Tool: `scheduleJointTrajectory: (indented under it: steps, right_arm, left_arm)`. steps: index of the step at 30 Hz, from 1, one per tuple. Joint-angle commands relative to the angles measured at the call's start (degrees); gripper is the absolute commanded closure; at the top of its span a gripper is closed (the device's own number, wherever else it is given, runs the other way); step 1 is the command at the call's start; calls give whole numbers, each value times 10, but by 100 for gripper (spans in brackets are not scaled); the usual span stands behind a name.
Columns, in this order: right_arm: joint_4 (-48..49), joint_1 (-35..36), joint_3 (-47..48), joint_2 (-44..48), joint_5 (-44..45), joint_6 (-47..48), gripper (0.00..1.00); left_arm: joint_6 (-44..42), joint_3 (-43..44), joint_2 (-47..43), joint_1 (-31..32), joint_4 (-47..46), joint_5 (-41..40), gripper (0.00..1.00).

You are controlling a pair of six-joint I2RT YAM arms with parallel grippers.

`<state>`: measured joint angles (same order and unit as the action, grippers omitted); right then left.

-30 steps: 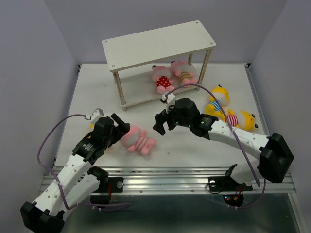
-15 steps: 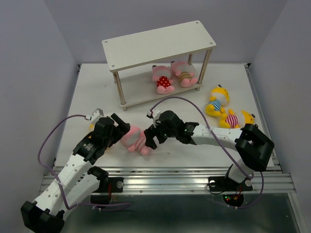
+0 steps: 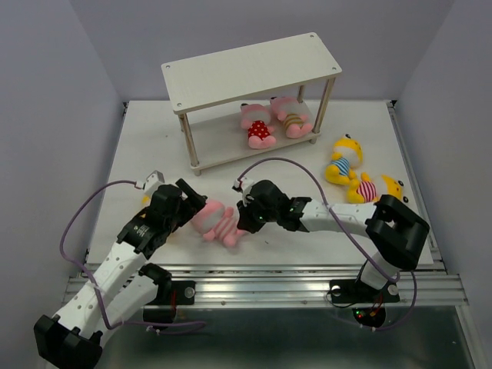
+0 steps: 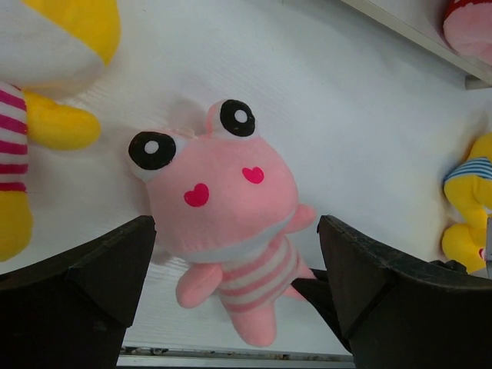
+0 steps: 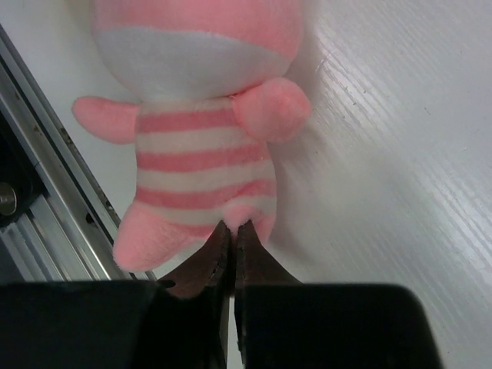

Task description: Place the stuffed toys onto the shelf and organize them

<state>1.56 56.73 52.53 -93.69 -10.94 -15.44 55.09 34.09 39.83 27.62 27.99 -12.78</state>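
Note:
A pink stuffed toy in a pink-and-white striped outfit lies on its back on the white table, between the two arms. My left gripper is open, one finger on either side of the toy's head and body without touching it. My right gripper is shut, its tips pinching one of the toy's legs. The shelf stands at the back. Two pink toys lie on its lower board.
Two yellow toys lie on the table to the right of the shelf. Another yellow toy in a red-striped outfit lies close beside my left gripper. The metal rail runs along the near table edge.
My right arm came down to the pink striped toy, and its gripper went from open to shut at the toy's feet. The left arm stayed still.

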Motion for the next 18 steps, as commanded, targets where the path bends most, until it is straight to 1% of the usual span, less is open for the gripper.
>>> scheduleJointTrajectory:
  steps: [1,4,10,13,18]
  right_arm:
    - [25,5,4,34,7,-4,99]
    - [26,5,3,62,22,-6,99]
    - [23,5,6,133,134,-16,99]
    - [10,5,27,146,207,-27,99]
    - [8,5,65,141,235,-16,99]
  left_arm:
    - [-18,26,7,-3,-9,-26,1]
    - [-22,36,8,-4,-6,-37,1]
    - [-29,52,2,-4,-4,-60,1]
    - [-29,52,-5,-4,-14,-59,1]
    - [-27,46,-13,-4,-21,-65,1]
